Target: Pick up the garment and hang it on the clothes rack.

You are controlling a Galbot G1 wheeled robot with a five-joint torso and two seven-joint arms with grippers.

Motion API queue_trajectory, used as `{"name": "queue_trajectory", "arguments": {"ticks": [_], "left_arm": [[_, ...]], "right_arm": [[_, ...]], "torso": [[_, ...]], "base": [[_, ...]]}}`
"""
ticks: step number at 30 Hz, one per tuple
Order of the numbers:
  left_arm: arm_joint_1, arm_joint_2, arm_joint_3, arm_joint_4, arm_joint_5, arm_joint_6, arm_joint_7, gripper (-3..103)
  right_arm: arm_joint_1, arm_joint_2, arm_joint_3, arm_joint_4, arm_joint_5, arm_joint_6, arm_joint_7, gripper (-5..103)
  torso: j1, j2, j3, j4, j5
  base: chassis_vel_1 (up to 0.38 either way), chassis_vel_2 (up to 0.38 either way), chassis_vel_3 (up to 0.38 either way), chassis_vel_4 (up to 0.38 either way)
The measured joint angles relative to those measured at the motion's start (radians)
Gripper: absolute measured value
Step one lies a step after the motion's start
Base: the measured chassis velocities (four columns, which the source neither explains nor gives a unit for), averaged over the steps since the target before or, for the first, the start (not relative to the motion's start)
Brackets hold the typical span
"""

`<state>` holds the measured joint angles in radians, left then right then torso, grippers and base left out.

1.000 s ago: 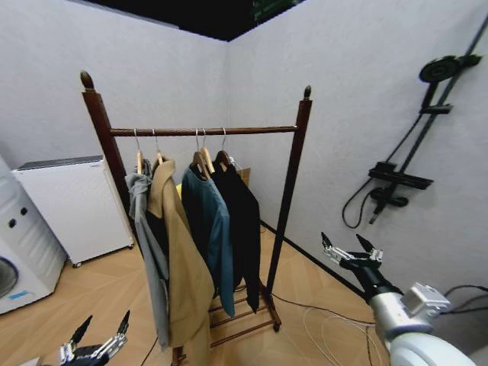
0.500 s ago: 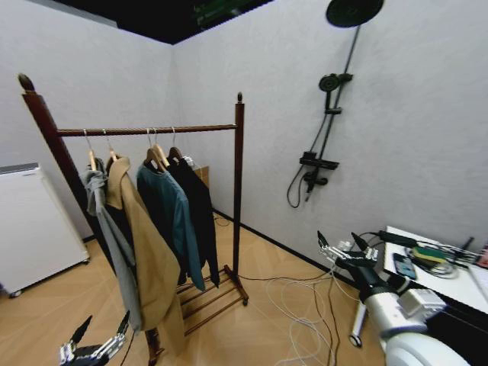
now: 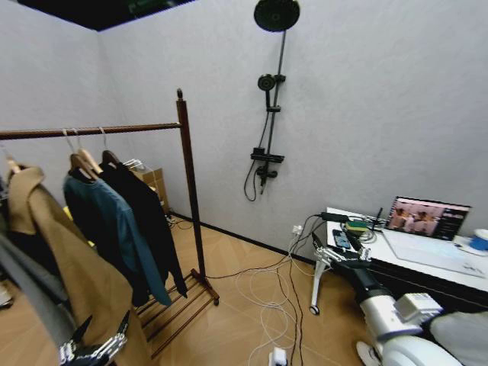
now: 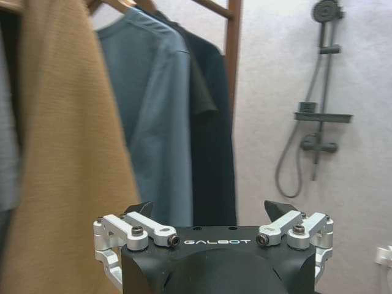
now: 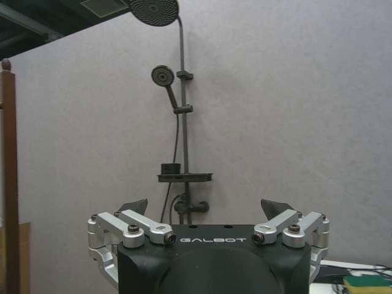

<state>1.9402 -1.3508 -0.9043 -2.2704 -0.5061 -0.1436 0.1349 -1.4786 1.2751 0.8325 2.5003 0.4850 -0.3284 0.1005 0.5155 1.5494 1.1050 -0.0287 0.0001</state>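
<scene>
While my head looks forward and down, the rack (image 3: 184, 183) stands to my left with the garment (image 3: 145, 221) hanging from its rail on a hanger, long axis straight down, last in the row nearest the right post, just beside a teal jacket (image 3: 107, 229) and past a tan coat (image 3: 57, 267). My left gripper (image 3: 95, 347) hangs low by the tan coat, fingers spread and holding nothing, and is by far the nearer to the garment; my right gripper (image 3: 341, 255) is out by the desk (image 3: 427, 263), well apart, its fingers hard to read from there. From the left wrist, the left gripper (image 4: 217, 211) stands spread and empty, with the garment (image 4: 214, 141) ahead behind the teal jacket (image 4: 153, 122), which covers much of it; its hem is hidden behind my gripper's body. From the right wrist, the right gripper (image 5: 205, 208) is spread and empty, facing the shower fitting (image 5: 180, 110), with only the rack (image 5: 8, 184) post at the edge.
</scene>
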Motion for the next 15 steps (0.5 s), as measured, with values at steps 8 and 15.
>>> {"name": "queue_trajectory", "arguments": {"ticks": [8, 15], "left_arm": [[0.000, 0.000, 0.000, 0.000, 0.000, 0.000, 0.000, 100], [0.000, 0.000, 0.000, 0.000, 0.000, 0.000, 0.000, 100]], "right_arm": [[-0.002, 0.008, -0.004, 0.000, -0.003, 0.006, -0.001, 100], [-0.003, 0.009, -0.003, 0.000, -0.003, 0.006, -0.002, 100]], "torso": [[0.000, 0.000, 0.000, 0.0000, -0.0005], [-0.001, 0.000, 0.000, 0.0000, -0.0003]], "base": [[-0.070, -0.191, -0.168, -0.058], [0.023, -0.268, -0.266, 0.019]]}}
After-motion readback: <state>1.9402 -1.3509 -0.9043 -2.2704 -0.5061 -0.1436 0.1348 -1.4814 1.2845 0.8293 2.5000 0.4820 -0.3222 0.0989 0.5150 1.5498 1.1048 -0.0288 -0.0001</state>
